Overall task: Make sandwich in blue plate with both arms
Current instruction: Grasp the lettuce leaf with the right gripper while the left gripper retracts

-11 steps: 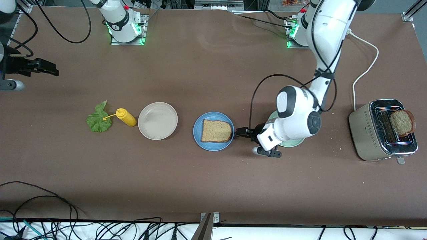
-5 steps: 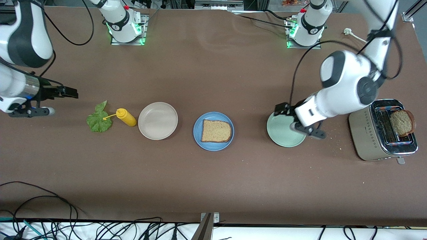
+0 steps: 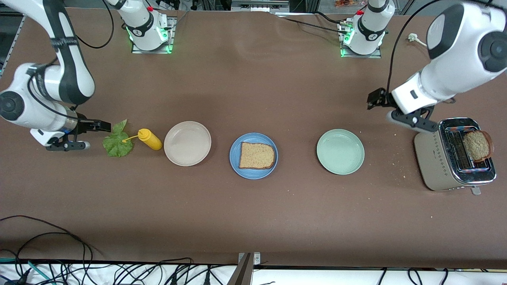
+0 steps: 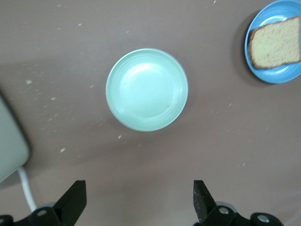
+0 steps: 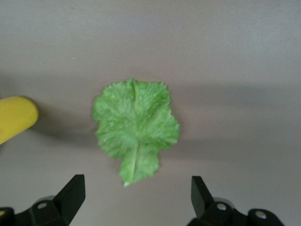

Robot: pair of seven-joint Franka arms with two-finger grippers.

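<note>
- Left tool (image 3: 375, 99), fingers apart, has risen from the pale green plate (image 3: 340, 151) toward the metal toaster (image 3: 454, 155).
- Right tool (image 3: 103, 126), fingers spread, is coming down toward the crinkled lettuce leaf (image 3: 117, 141).
- Grainy bread slice (image 3: 256, 155) lies on the round blue plate (image 3: 253, 173), between both tools.

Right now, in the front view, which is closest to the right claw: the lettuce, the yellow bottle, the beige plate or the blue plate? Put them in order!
From the right claw, open:
1. Lettuce leaf, just beside the claw at the right arm's end.
2. Yellow bottle, lying beside the leaf.
3. Beige plate, next along the row.
4. Blue plate, mid-table, holding a bread slice.
</note>
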